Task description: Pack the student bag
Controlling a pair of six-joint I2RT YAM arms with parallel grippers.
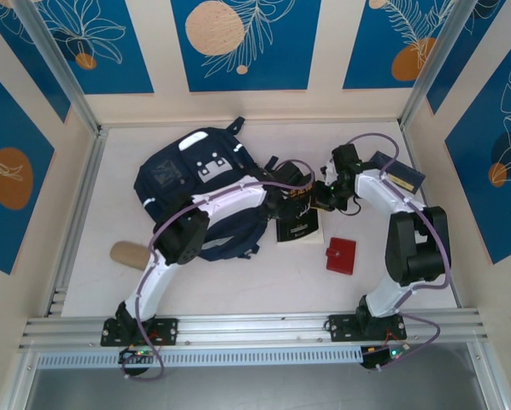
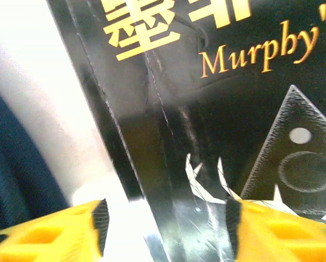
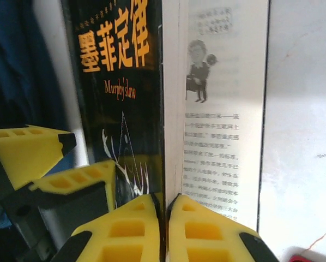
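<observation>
Working on a black book (image 1: 300, 229) flat on the table (image 1: 238, 282), just right of the bag (image 1: 183, 178). Pinching the book's front cover by its edge with the right tool (image 3: 165, 218), clamped shut on it, baring a printed page alongside. Hovering the left tool (image 2: 165, 234) low over the book's spine side, the side nearest the bag, spread apart and straddling the spine with no grip that can be made out. Reaching there with the left arm (image 1: 230, 195) straight across the bag's lower part, so far closer to the bag than the right one. Key relation, as a judgement: bag directly left of the book and almost touching it, patch pocket upward, long axis running from the table's near side toward the far side, slightly tilted. Cannot tell where its opening lies. Probably calls for a short carry leftward into the bag. Farther right of the bag, beyond the book: a red wallet (image 1: 341, 254) and a navy booklet (image 1: 401, 177). Off the bag's near-left corner: a tan thing (image 1: 129, 253).
</observation>
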